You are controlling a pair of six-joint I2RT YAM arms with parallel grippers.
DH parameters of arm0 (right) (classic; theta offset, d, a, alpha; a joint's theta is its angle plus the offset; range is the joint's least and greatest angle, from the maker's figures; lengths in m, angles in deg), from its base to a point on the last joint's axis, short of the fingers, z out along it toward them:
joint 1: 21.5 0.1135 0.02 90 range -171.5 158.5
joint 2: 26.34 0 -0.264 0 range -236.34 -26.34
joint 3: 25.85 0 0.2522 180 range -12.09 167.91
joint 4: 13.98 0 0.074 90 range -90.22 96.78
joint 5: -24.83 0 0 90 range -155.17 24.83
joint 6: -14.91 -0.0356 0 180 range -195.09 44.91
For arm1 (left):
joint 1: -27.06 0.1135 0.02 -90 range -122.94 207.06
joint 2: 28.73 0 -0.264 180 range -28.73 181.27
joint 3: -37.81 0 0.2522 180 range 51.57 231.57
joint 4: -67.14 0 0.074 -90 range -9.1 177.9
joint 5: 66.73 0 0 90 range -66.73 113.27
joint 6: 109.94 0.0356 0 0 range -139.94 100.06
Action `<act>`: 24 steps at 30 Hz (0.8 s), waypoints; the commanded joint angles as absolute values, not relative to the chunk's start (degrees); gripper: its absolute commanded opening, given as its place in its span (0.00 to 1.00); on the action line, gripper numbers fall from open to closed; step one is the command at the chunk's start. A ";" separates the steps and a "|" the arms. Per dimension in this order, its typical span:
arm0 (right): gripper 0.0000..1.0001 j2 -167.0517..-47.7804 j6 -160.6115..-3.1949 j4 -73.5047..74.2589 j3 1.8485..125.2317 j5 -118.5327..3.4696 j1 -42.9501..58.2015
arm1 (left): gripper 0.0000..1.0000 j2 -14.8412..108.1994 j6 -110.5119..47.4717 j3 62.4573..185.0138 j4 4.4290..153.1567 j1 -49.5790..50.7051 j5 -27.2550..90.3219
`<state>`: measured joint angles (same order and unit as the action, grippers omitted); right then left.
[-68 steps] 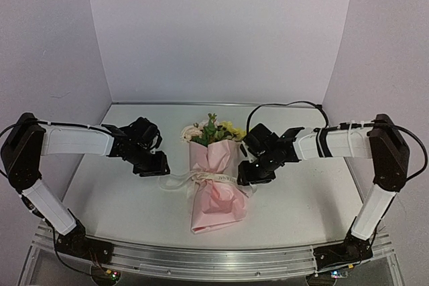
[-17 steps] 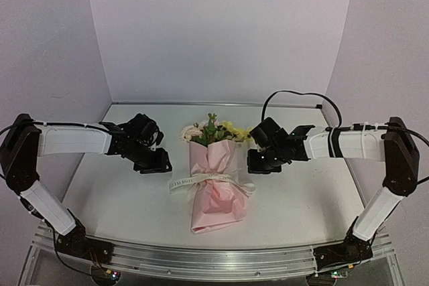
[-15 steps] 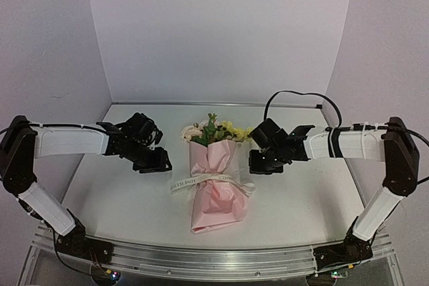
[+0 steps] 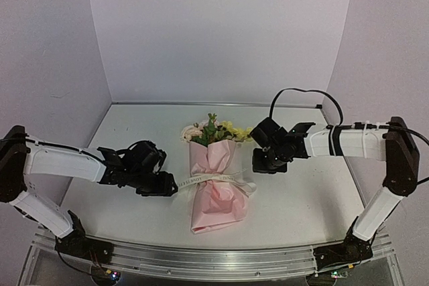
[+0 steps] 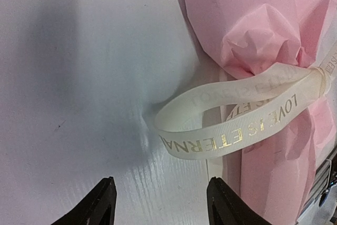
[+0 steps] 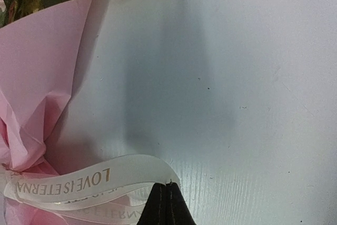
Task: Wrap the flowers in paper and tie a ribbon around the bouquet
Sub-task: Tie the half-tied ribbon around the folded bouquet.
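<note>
while the bouquet point(image 4: 216, 165) lies on the table point(image 4: 301, 199) with its blooms point(image 4: 211, 132) toward 12 o'clock, the ribbon point(image 4: 208, 179) circles its pinched paper point(image 4: 218, 209) waist, loops trailing to 9 and 3 o'clock. the left gripper point(image 5: 159, 204) sits at 9 o'clock of that waist, jaws apart, just short of the near loop. the right gripper point(image 6: 167, 204) hangs at 2 o'clock, jaws pressed together; the other loop reaches their tips, pinched or not i cannot tell.

The bouquet point(image 4: 216, 189) lies on the table point(image 4: 301, 199), blooms toward the back wall point(image 4: 214, 31), ribbon point(image 4: 209, 179) round its pinched middle, left jaws just beside the ribbon's end.
</note>
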<state>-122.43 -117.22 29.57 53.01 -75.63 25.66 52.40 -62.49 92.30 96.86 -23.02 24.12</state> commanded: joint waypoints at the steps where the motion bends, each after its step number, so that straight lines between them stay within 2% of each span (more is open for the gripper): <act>1: 0.00 -122.32 -117.84 30.94 55.59 -76.39 25.38 | 0.62 56.75 -66.94 93.14 88.40 -26.08 14.81; 14: 0.00 -122.05 -120.29 32.02 55.90 -79.42 25.35 | 0.65 66.64 -70.05 96.14 81.79 -28.39 6.02; 24: 0.00 -121.20 -120.58 32.91 57.23 -80.53 25.20 | 0.66 65.80 -69.25 95.44 78.77 -31.73 1.31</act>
